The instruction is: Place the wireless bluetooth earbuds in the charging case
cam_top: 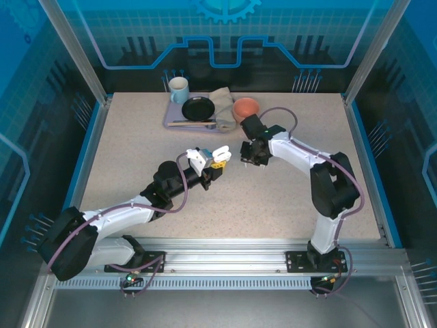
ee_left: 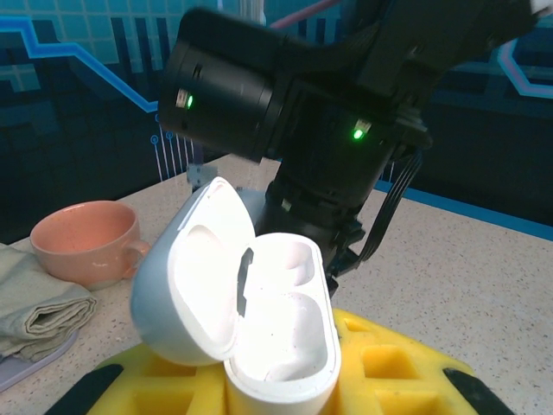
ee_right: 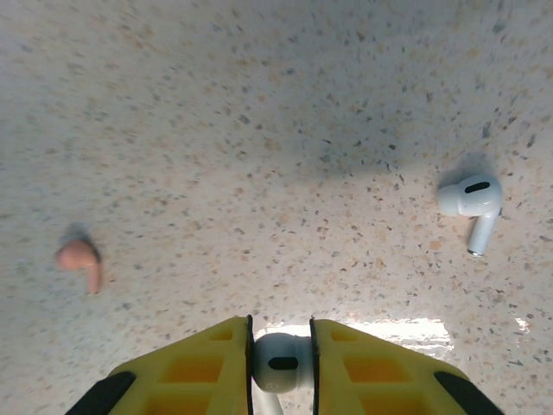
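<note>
Earbuds: one white earbud (ee_right: 281, 361) is pinched between the yellow fingers of the right gripper (ee_right: 281, 333), held over the speckled table (ee_right: 259, 130). A second white earbud (ee_right: 471, 206) lies on the table to the right in the wrist view. A salmon-pink earbud (ee_right: 79, 259) lies to the left, well apart from it.

We note the left gripper (cam_top: 216, 163) clamped on the lower part of the charging case (ee_left: 285, 346). The case is white, with its lid swung open to the left and its wells facing up. The right arm's black wrist (ee_left: 328, 112) hangs to the right of the open case. From above, we see both grippers close together near the table's middle.

At the far edge, a tray (cam_top: 171, 121) carries a mug (cam_top: 179, 89) and a black plate (cam_top: 198, 108). A cloth (cam_top: 222, 99) and a pink cup (ee_left: 82, 242) sit just beside them.
</note>
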Controlling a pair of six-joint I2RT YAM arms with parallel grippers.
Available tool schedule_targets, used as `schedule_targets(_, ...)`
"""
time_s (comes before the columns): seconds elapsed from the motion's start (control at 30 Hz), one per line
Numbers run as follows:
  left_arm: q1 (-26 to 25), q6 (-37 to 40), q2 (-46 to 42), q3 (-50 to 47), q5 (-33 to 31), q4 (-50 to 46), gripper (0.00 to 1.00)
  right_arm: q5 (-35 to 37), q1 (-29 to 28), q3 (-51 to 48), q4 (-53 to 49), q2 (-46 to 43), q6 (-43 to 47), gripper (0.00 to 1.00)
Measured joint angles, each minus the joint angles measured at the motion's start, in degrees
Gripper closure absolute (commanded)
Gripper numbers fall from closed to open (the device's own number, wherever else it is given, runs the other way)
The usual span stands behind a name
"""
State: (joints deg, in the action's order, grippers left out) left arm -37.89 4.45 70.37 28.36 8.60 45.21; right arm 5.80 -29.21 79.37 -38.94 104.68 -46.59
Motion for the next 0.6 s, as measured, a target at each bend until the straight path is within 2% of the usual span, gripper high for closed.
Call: schedule_targets(0.6,0.0,0.2,1.1,0.1,-1.3,0.1,1.00,-0.9,0.9,0.0,1.2,-17.8,2.8,0.75)
